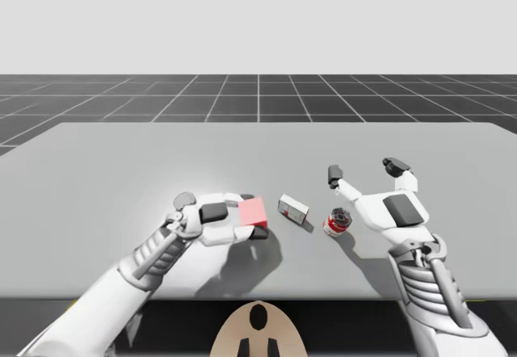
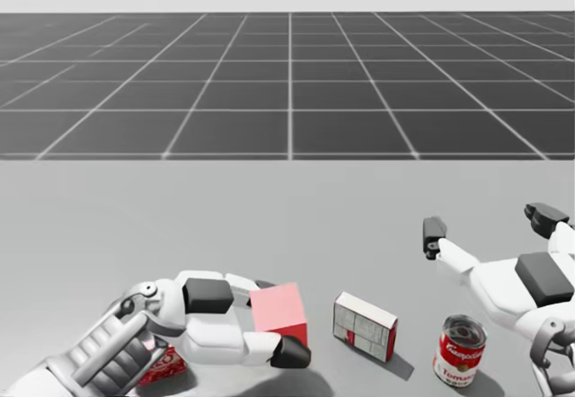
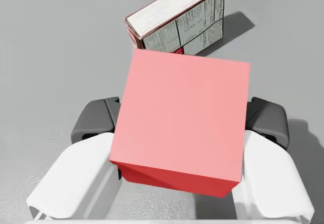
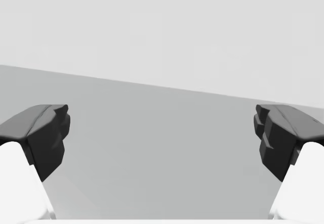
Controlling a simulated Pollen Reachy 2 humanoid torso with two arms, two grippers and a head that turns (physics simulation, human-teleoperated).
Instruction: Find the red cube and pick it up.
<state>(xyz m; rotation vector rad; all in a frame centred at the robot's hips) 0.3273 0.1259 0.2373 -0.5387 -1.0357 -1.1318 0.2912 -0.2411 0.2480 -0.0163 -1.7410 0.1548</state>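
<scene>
The red cube sits between the two dark fingertips of my left gripper, which is shut on it from both sides. The cube seems to hang just above the grey table, left of centre and near the front. My right gripper stands wide open over the table's right part, with nothing between its fingers.
A small white-and-red box lies just to the right of the cube. A red-and-white can stands upright beside my right hand. A flat red item lies partly hidden under my left wrist.
</scene>
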